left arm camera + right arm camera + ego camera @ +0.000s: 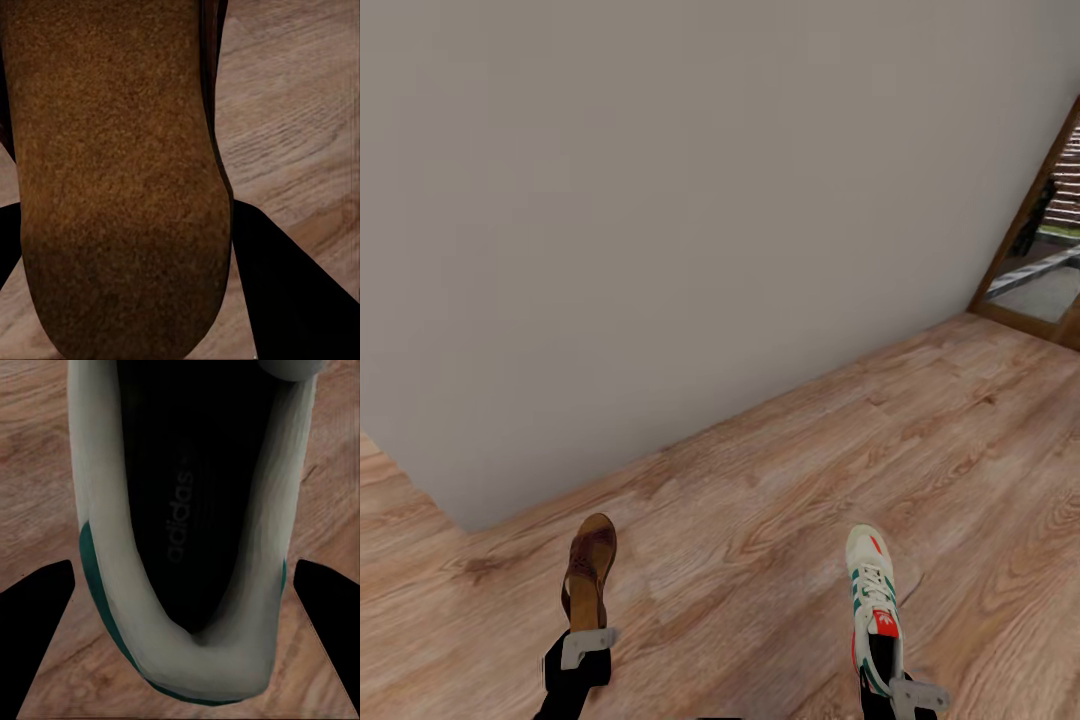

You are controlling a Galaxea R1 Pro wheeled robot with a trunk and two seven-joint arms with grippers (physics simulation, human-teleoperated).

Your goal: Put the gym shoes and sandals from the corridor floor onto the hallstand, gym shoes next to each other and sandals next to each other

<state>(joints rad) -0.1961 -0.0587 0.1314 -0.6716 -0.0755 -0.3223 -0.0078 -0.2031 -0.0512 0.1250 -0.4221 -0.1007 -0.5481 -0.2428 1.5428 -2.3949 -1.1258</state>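
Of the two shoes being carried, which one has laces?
The gym shoe in the right gripper: white, green stripes, laces. The sandal in the left gripper is plain brown leather without laces.

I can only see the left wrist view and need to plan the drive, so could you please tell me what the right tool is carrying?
Observer: A white gym shoe with green stripes, held at its heel by the right tool.
Operator: Is any rack ahead?
Observer: The head view shows a plain grey wall meeting the wood floor.
Operator: Anything else?
Observer: A wood-framed opening at far right.
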